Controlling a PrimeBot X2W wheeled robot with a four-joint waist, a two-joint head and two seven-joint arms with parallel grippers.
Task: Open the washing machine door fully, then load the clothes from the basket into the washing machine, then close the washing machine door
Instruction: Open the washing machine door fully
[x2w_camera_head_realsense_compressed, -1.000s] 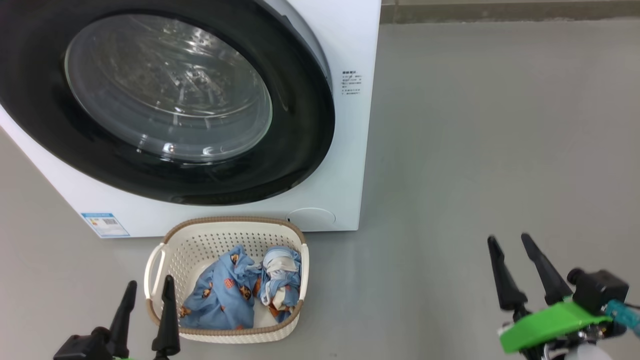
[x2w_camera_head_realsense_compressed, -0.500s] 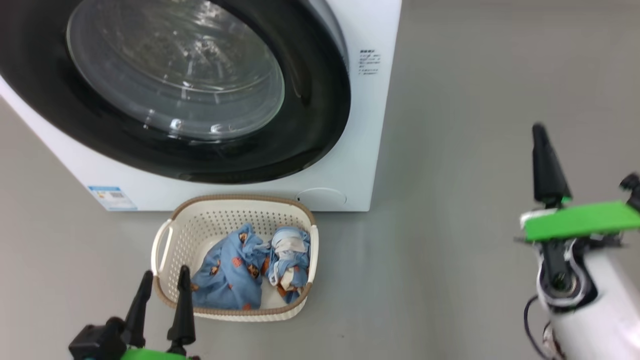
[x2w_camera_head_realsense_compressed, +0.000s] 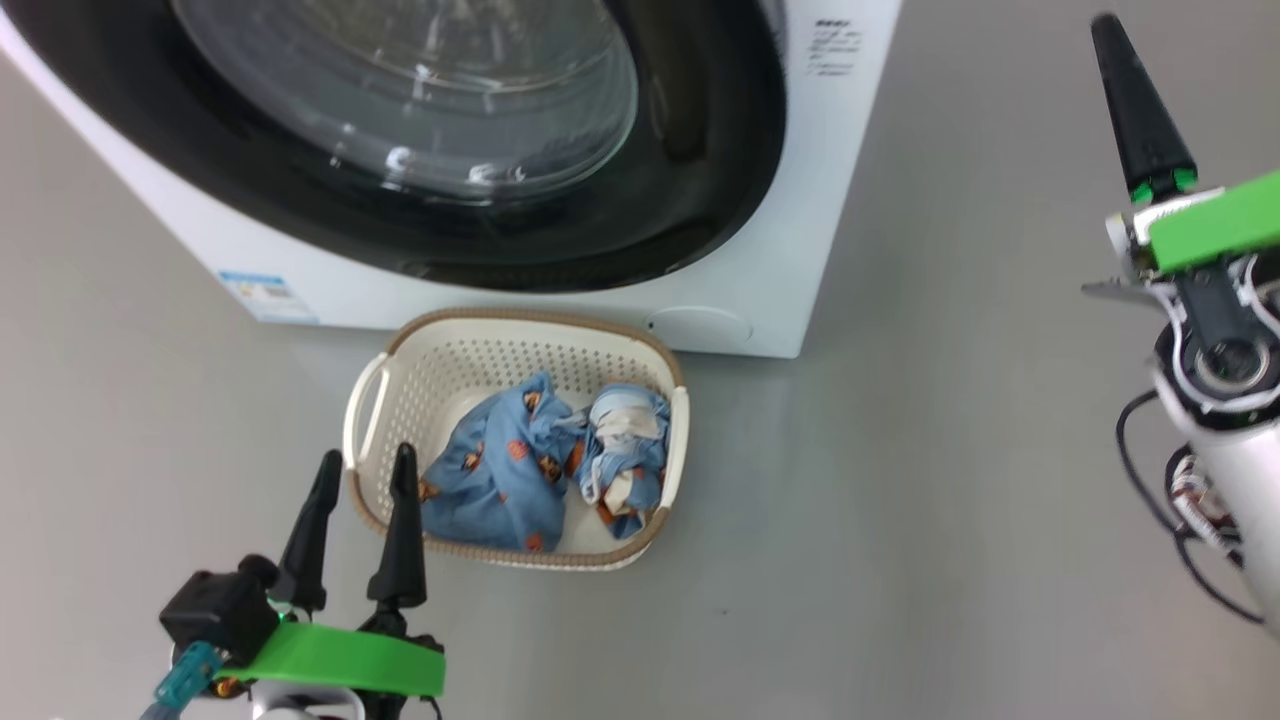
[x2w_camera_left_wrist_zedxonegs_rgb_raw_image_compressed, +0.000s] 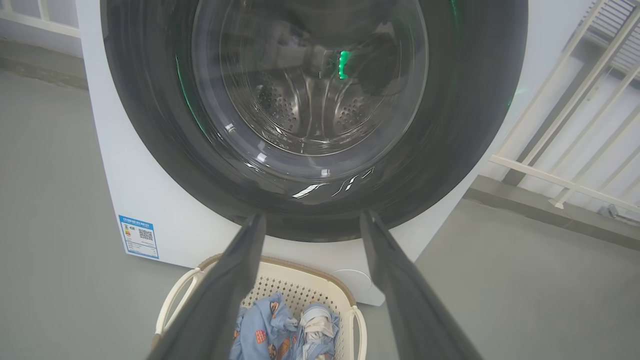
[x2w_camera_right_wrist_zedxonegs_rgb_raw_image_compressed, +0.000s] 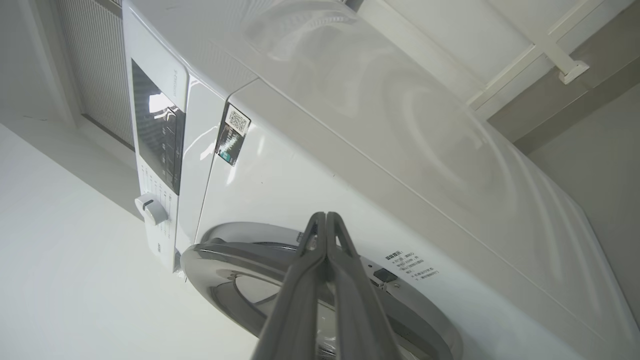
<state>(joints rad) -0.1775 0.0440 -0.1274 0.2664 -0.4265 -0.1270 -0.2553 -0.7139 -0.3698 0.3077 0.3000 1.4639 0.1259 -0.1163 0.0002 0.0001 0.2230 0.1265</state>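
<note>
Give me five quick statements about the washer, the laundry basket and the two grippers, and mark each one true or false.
1. The washing machine door is shut. True.
2. The clothes are inside the drum. False: the clothes lie in the basket.
3. The left gripper is open and holds nothing. True.
4. The right gripper is spread wide open. False: the right gripper has its two fingers pressed together.
5. The basket sits on top of the washer. False: it stands on the floor, right in front of the washing machine.
</note>
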